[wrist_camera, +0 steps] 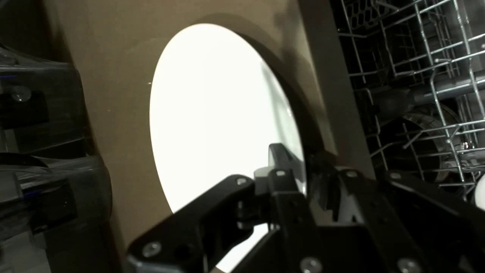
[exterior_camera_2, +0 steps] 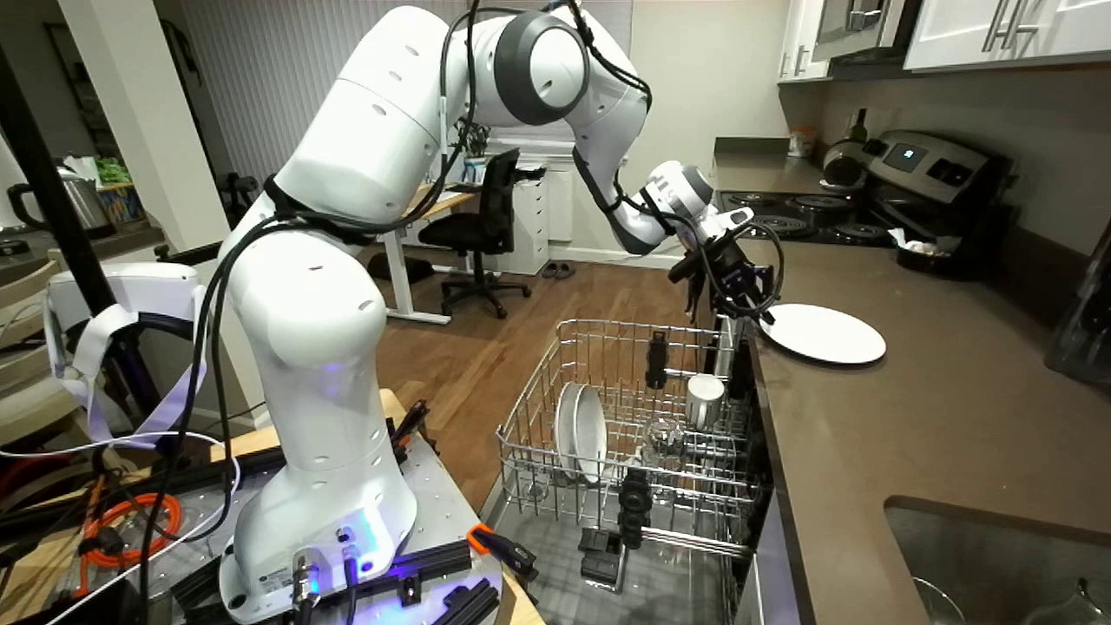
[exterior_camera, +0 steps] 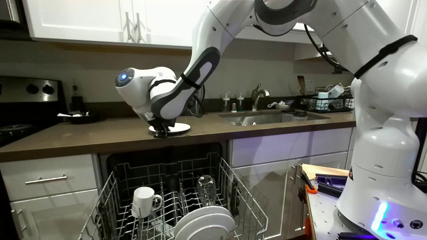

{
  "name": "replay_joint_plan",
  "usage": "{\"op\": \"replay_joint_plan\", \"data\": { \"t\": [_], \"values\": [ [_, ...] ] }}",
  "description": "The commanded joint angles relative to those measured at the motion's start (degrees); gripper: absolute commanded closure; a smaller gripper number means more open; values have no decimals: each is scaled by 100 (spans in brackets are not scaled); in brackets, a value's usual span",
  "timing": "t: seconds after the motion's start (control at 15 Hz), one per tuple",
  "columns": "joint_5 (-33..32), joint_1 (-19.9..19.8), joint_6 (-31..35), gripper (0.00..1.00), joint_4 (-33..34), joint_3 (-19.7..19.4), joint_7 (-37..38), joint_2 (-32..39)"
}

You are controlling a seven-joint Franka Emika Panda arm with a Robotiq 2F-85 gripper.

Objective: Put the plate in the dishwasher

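Plate (wrist_camera: 216, 110) on counter (wrist_camera: 117, 87), end effector (wrist_camera: 304, 167) apparently astride rim (wrist_camera: 285, 104)

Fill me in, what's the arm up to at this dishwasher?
The Franka Panda arm has its Robotiq gripper straddling the rim of a white dinner plate on the brown countertop. Can't tell whether it has clamped. The plate isn't in the dishwasher, which stands open with its wire rack pulled out. Two other white plates, a white mug and a clear glass are already in there.
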Motion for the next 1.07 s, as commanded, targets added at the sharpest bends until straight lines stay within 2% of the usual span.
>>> {"op": "replay_joint_plan", "data": {
  "t": [0.0,0.33,0.6,1.0],
  "values": [
    [85,57,161,92,-635,79,-2,-440],
    [77,120,190,92,-1037,177,35,-711],
    [87,121,188,91,-1085,218,75,-698],
    [61,125,201,80,-1032,204,102,-611]
  ]
}}
